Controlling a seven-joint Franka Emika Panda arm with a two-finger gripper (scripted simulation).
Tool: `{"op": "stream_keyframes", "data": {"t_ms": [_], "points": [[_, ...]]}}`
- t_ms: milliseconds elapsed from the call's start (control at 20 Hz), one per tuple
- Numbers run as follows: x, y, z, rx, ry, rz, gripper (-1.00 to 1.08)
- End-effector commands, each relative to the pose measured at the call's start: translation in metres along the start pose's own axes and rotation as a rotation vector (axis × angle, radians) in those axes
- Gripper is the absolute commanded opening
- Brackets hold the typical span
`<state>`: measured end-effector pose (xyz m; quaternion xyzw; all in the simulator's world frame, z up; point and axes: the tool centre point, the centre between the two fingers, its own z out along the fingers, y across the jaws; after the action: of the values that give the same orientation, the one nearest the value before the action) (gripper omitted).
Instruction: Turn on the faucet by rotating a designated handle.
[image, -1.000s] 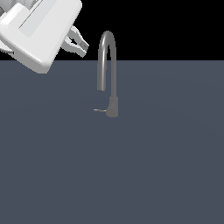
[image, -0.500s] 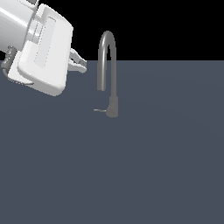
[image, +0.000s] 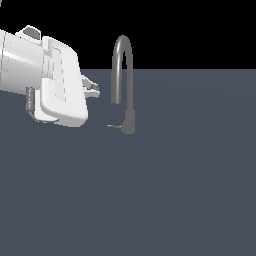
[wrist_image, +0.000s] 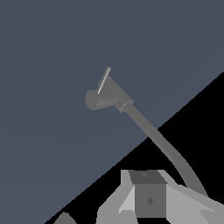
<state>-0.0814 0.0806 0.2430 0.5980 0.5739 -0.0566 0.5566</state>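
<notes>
Grey matte metal is all I have to aim at: the faucet (image: 125, 85) stands alone on the dark slate floor (image: 175, 190), its arched gooseneck rising from a short, thicker cylindrical base. The handle (image: 114, 126) is a thin rod poking sideways from that base toward the exterior view's left; in the wrist view it shows as a pale sliver (wrist_image: 103, 79) against the stubby body.

My gripper (image: 93, 88) hangs to the exterior view's left of the spout, above the handle and clear of both. Only its fingertips peek past the bulky white hand, so I cannot tell whether the claw is spread or closed.

My worry is the spout. It sits between my line of approach and nothing else, and if I come across at this height the fingers would likely strike the tube instead of the lever. The lever is also very slim and smooth-looking, so a push landing near its tip could slide off, and a descent that overshoots could jam the fingers into the floor. I judge the approach unfinished: I need to drop lower before pressing sideways.
</notes>
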Motion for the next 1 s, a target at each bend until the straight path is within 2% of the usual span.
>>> {"op": "stream_keyframes", "data": {"t_ms": [0,950], "points": [[0.008,-0.002,0.004,-0.042,-0.002,-0.039,-1.00],[0.064,-0.025,0.045,-0.351,-0.031,-0.332,-1.00]]}}
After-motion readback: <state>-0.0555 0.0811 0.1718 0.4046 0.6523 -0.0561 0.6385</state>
